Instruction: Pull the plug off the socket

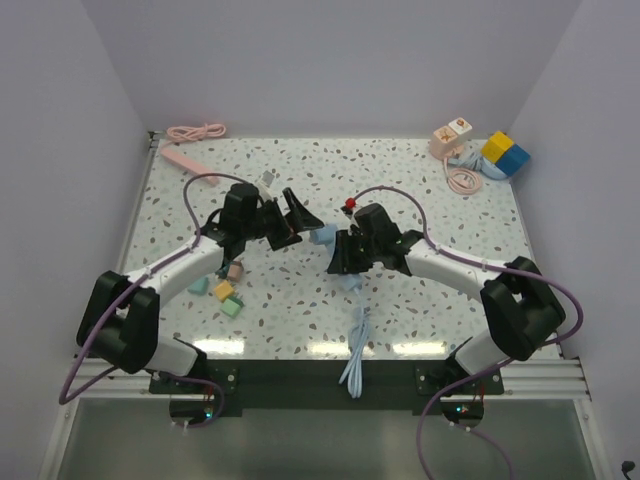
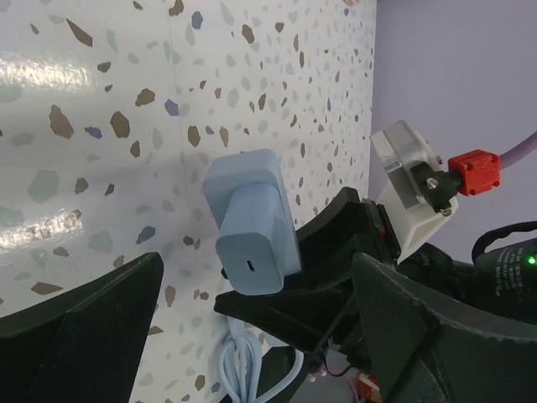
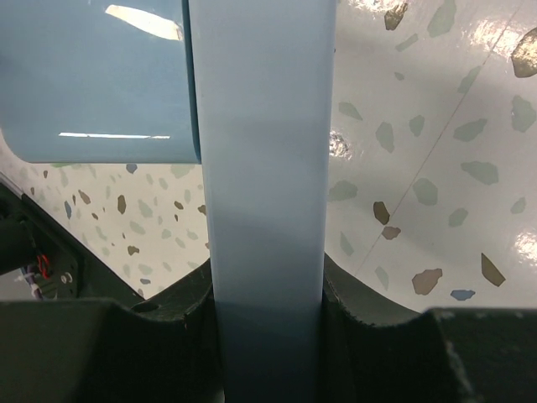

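At the centre of the overhead view, the two arms meet over the speckled table (image 1: 420, 190), and that is where your trouble could start. The light-blue charger plug (image 2: 252, 222) sits in mid-frame of the left wrist view, seated in the light-blue socket bar (image 3: 264, 210), and the left gripper (image 1: 290, 215) is spread wide with nothing in it. Its fingers (image 2: 84, 319) lie in the lower corners of that view, either side of the plug and apart from it.

If you close from here without moving further in, I judge you could catch only the rounded end of the plug and slide off when you pull. Its shell looks smooth and glossy, so a shallow pinch is unlikely to hold.

A pull that is off the plug's axis could bind the pins, or twist the socket bar in the right gripper (image 1: 335, 250). That gripper is clamped on the narrow bar, which fills the middle of the right wrist view. If the bar slips, plug and socket may travel together instead of parting. The blue cable (image 1: 355, 360) trails toward the bottom of the overhead view and could drag.

The left arm reaches in from lower left and the right arm from lower right, wrists turned to face each other.
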